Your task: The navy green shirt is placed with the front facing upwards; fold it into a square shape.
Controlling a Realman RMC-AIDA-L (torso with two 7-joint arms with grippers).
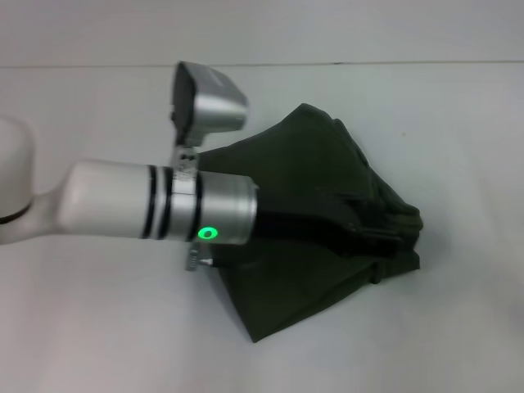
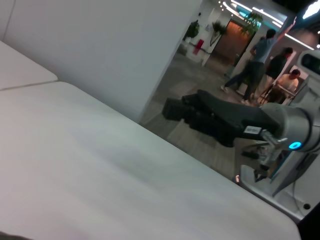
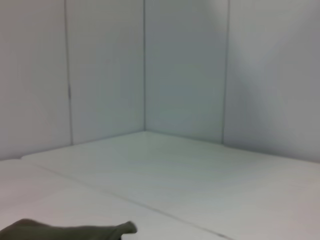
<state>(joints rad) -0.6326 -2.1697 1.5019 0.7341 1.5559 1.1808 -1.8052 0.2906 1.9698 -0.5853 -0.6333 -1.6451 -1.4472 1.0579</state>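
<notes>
Mid-fold: shirt bunched on the table

The left end effector releases the navy green shirt on the table; next, probably laying it flat. The right end effector is shut and empty.

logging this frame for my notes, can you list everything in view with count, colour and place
shirt: 1, navy green, bunched in a rough wedge on the table, centre to right of the head view; a corner shows in the right wrist view
table: 1, white, under the shirt
walls: white panels behind the table
people: a few, far off in the room beyond the table, left wrist view
left arm: 1, white and silver with a green light, reaching across from the left
left gripper: 1, black, on the shirt's right end
right gripper: 1, black, off the table edge, seen in the left wrist view
</notes>
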